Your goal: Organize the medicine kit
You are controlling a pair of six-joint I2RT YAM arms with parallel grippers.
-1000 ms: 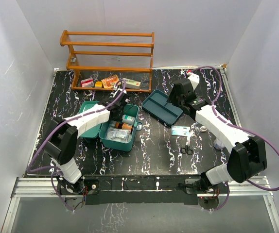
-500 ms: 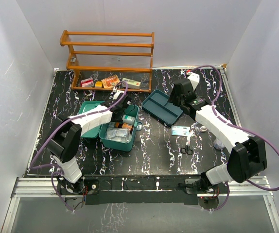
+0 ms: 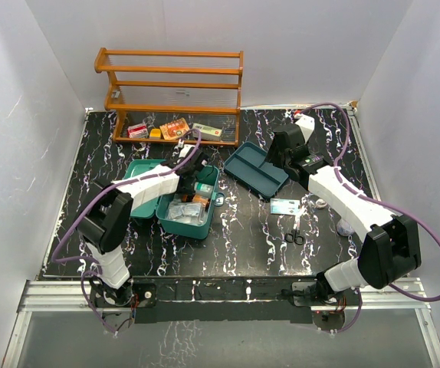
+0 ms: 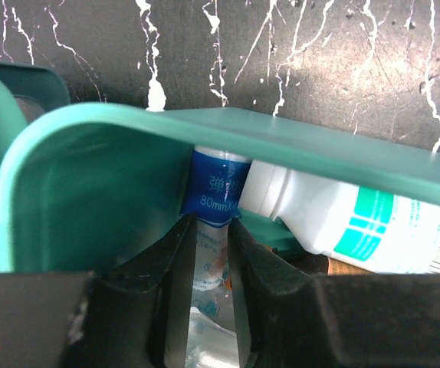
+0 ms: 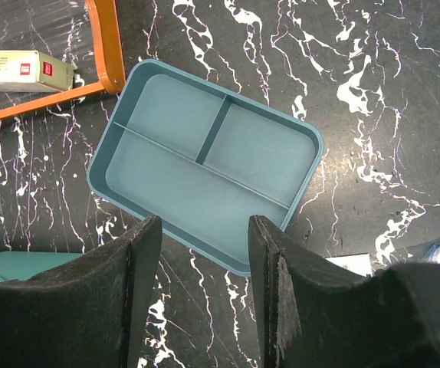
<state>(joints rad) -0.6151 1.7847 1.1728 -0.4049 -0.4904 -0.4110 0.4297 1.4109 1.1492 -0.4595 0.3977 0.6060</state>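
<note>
Reaching down inside the medicine kit (image 4: 82,192), the left tool (image 4: 211,226) has its jaws drawn nearly together over a clear-wrapped pack with a blue label (image 4: 216,188); the wrap shows between the two tips and the label sits just ahead of them, though whether this is a pinch, and how firm, cannot be told. A white bottle (image 4: 335,215) with turquoise print lies tilted just to the right of the tool, touching or almost touching the pack; the kit's teal wall curves close over and to the left of the tips. The kit itself stands open on the bench (image 3: 243,245), directly around this tool.

The right tool (image 5: 205,226) hovers with jaws apart and nothing between them; straight below and ahead of it lies the divided teal tray (image 5: 205,153), empty.

Risks, as I judge them: the wrap is slick and soft, so a shallow pinch could let the pack slide out on lifting; the pack may drag the leaning bottle along and tip it; a tool this close to the wall could catch the rim on the way up and shift the whole kit across the bench.
</note>
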